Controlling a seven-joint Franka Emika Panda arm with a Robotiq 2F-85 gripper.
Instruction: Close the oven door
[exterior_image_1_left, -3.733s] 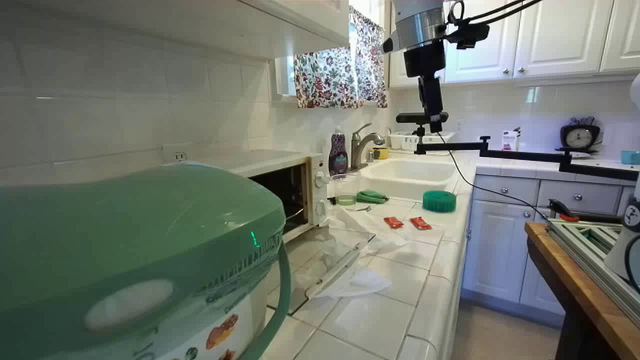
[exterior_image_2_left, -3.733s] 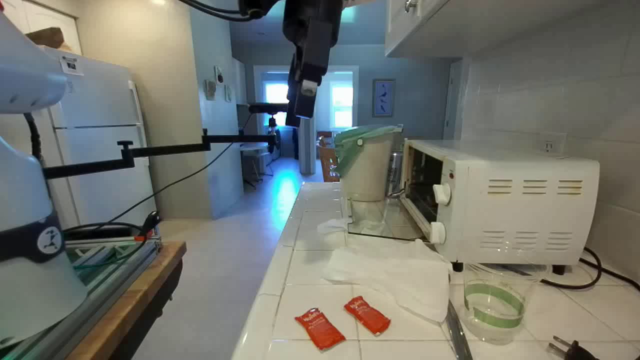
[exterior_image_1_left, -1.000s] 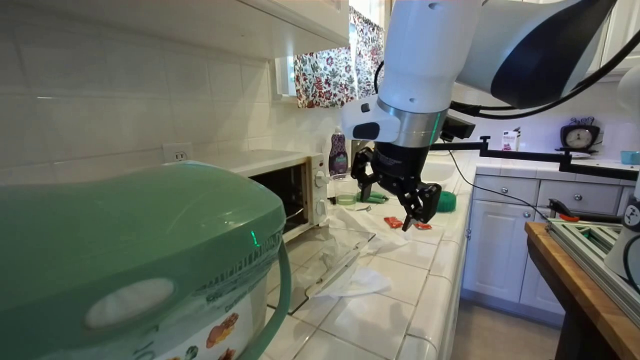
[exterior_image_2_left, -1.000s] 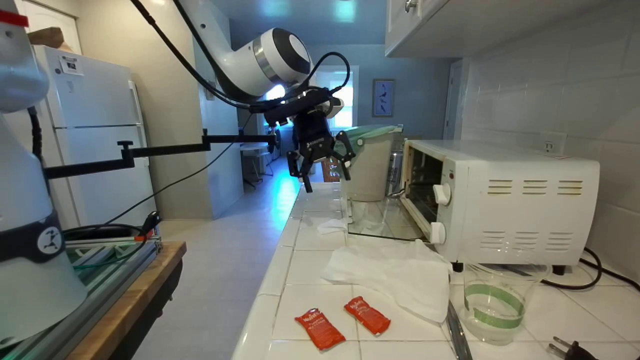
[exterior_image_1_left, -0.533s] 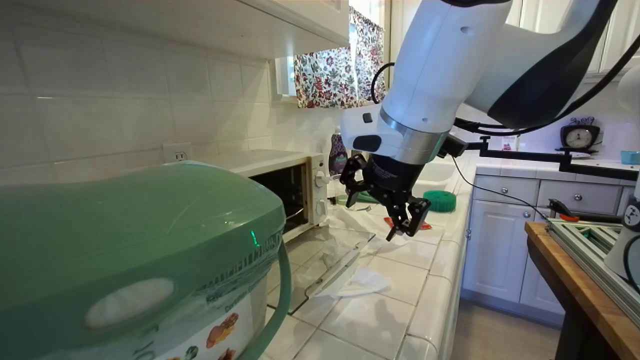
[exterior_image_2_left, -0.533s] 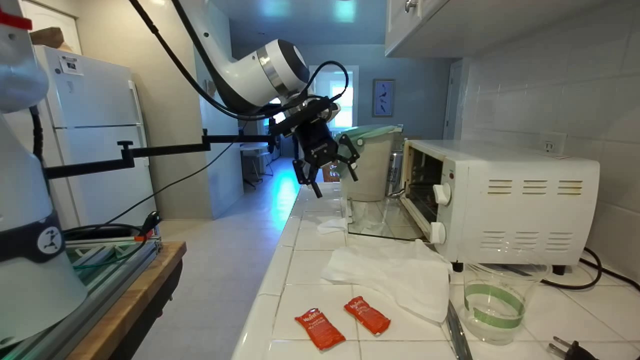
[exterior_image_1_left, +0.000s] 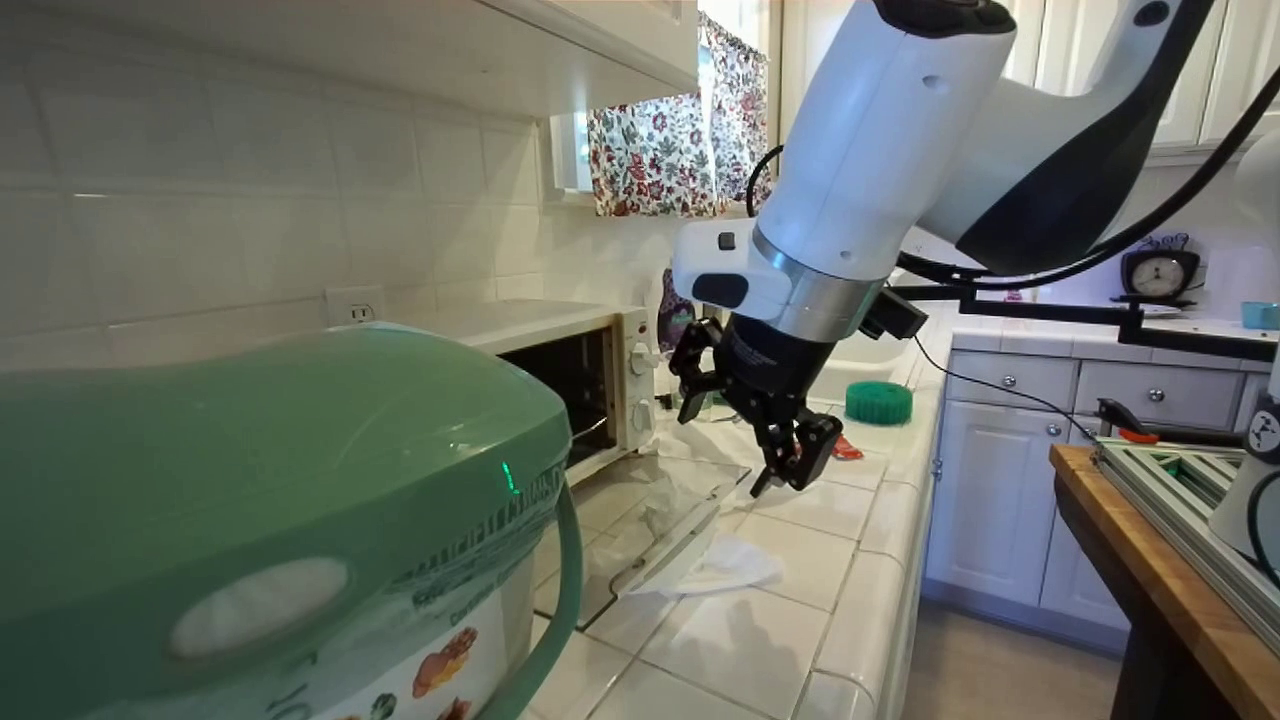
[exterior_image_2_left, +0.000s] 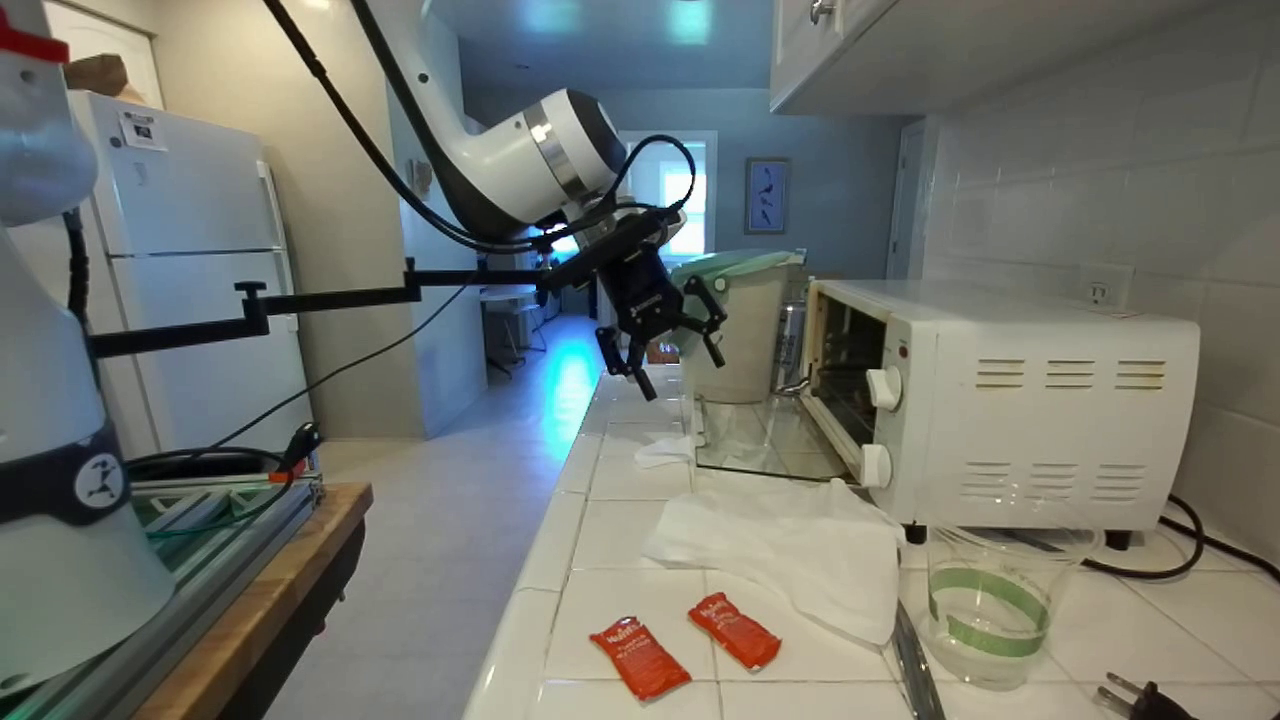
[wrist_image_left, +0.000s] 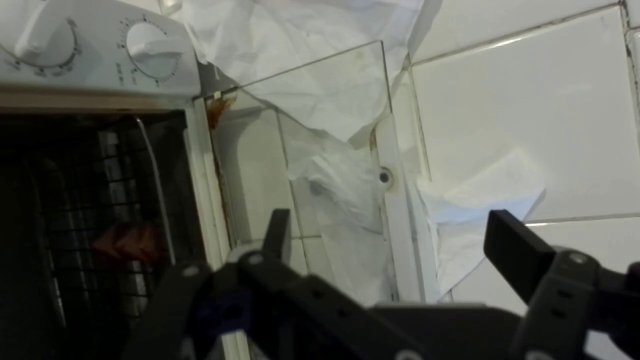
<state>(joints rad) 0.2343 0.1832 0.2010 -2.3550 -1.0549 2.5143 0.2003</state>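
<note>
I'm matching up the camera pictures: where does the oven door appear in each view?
In an exterior view: oven door, below centre.
In an exterior view: oven door, just right of and below centre.
Wrist view: oven door, centre, partly behind the hand.
Shared landmark: the white knob nearest the oven door, visible in all three.

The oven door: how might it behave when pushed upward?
The oven door looks flat and rigid, so it should probably swing as one stiff piece. It is transparent, probably glass, so likely slippery and breakable. Brown staining at one corner may mean a rough swing.
</note>
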